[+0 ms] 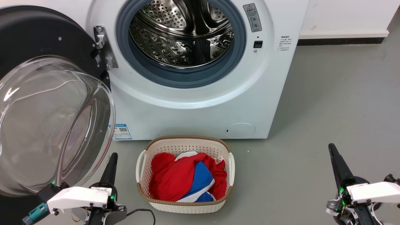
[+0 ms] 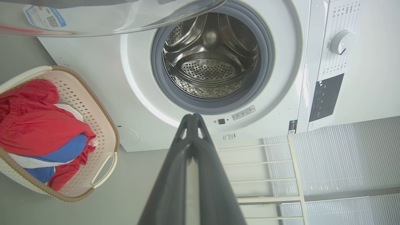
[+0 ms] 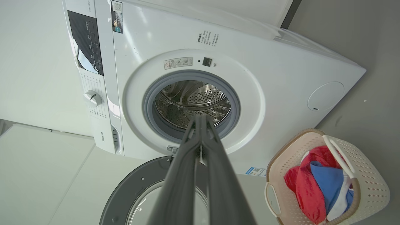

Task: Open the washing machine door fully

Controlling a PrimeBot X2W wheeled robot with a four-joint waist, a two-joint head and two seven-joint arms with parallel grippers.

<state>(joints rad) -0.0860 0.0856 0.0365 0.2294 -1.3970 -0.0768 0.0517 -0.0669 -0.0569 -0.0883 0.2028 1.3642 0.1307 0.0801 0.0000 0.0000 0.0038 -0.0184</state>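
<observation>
grey floor [image 1: 328, 103], both jaws tight together, empty

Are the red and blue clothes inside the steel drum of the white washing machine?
No, the red and blue clothes lie in the cream perforated plastic basket on the grey floor, outside the shiny steel drum.

1. A white washing machine [image 1: 193, 118] stands at the upper centre of the head view, its steel drum [image 1: 181, 31] ringed by a grey seal [image 1: 187, 79].
2. A small round panel [image 1: 240, 130] sits at the machine's lower right and a blue label [image 1: 122, 132] at its lower left (with a QR code printed on it).
3. A pale perforated basket [image 1: 184, 146] stands on the grey floor [image 1: 328, 103] at lower centre, near the machine.
4. Red cloth [image 1: 172, 181] and blue cloth [image 1: 203, 181] lie bunched inside the basket.
5. A white dial [image 2: 342, 42] shows at the upper right of the left wrist view.
</observation>
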